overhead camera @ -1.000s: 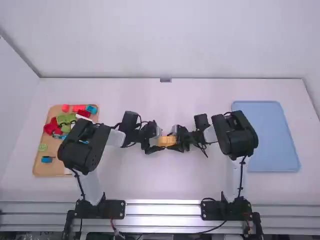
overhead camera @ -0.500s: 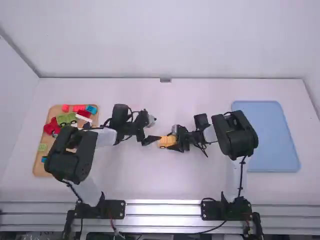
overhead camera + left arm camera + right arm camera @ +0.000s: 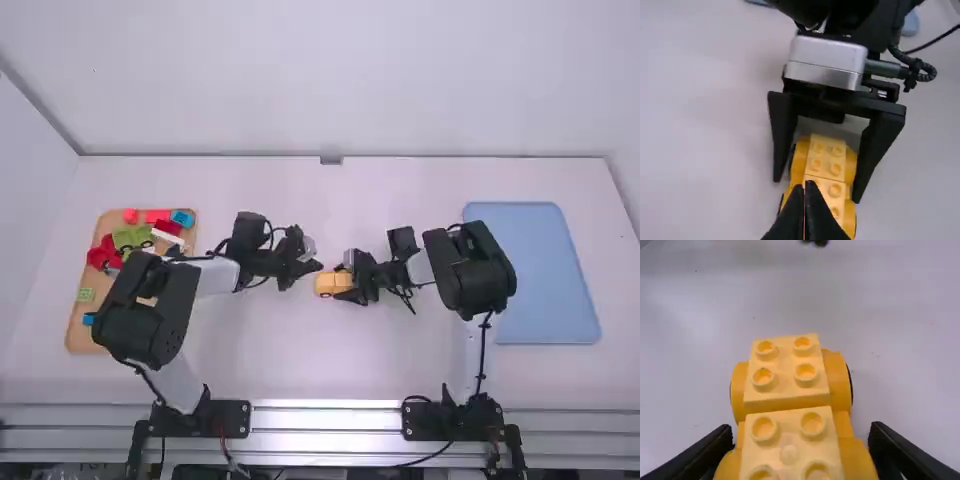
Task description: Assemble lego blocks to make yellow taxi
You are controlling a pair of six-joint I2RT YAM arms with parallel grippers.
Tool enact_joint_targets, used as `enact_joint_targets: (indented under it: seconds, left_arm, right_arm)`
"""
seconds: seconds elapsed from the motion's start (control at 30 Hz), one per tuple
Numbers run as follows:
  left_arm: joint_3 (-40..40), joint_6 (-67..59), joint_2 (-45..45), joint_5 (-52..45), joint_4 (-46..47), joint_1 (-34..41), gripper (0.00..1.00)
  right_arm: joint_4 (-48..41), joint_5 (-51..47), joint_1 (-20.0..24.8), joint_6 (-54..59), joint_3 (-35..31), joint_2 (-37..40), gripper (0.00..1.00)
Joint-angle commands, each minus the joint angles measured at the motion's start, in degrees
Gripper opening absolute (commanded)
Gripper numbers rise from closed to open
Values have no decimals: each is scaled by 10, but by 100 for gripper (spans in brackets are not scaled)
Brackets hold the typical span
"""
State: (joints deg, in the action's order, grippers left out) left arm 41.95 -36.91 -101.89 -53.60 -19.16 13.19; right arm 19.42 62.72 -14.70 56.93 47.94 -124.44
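The left gripper (image 3: 807,186) now stands apart from the yellow car (image 3: 786,374), fingers closed and empty. The right gripper (image 3: 818,191) is part open around the car at mid-table (image 3: 300,365); pressing is probably still to come.

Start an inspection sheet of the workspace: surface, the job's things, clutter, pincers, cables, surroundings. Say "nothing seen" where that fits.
Surface: white table, a few small dark specks near the taxi.
Job's things: yellow taxi, studs on top, wheels at its sides.
Clutter: red, green, blue and white blocks on the tan tray at left; blue tray at right.
Pincers: left shut, holding nothing, near the taxi; right part open around the taxi's sides.
Cables: black, along both arms; snags, nothing seen.
Surroundings: pale walls; people, nothing seen.
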Motion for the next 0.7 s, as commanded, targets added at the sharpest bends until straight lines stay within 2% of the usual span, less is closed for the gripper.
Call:
enact_joint_targets:
  seconds: [0.0, 0.13, 0.33, 0.67]
  left_arm:
    - [2, -40, -1, 3, 14, 9, 2]
    - [2, -51, -1, 6, 32, 7, 2]
    - [2, -79, -10, 6, 48, 8, 2]
    - [2, -75, -49, -14, 13, 21, 2]
  right_arm:
    - [-2, 3, -3, -5, 9, -7, 75]
    - [-1, 3, -3, -6, 9, -7, 77]
    - [-2, 3, -3, -6, 9, -7, 72]
    - [-3, 3, -3, -5, 9, -7, 70]
